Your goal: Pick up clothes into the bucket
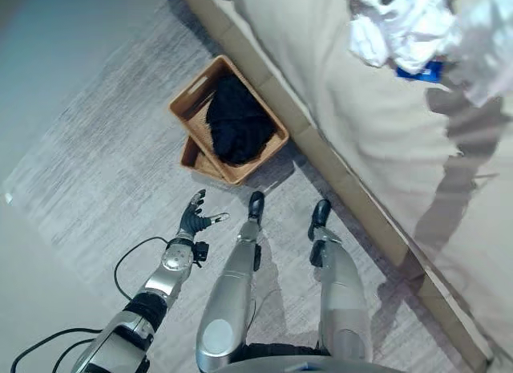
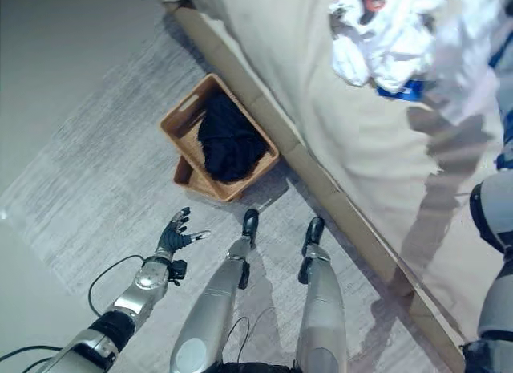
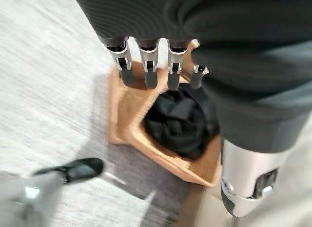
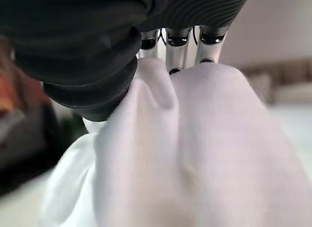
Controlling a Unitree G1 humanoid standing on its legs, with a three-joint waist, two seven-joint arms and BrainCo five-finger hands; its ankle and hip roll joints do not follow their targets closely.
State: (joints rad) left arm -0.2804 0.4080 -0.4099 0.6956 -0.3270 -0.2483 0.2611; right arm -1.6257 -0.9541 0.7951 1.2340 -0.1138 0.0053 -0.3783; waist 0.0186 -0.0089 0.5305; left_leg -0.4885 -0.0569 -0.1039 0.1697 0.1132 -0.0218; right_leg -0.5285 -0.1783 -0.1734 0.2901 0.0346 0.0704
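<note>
The right hand point(image 4: 146, 46) grips white cloth point(image 4: 195, 154) up over the bed point(image 1: 361, 140), while the wicker basket point(image 1: 192, 100) (black garment point(image 1: 236, 124) inside) sits nearer the open left hand point(image 1: 194, 216).

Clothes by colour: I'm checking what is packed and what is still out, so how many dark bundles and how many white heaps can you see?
Dark bundle, in the basket: 1
White heap, on the bed: 1
Total: 2
The right hand has its fingers in white cloth.
</note>
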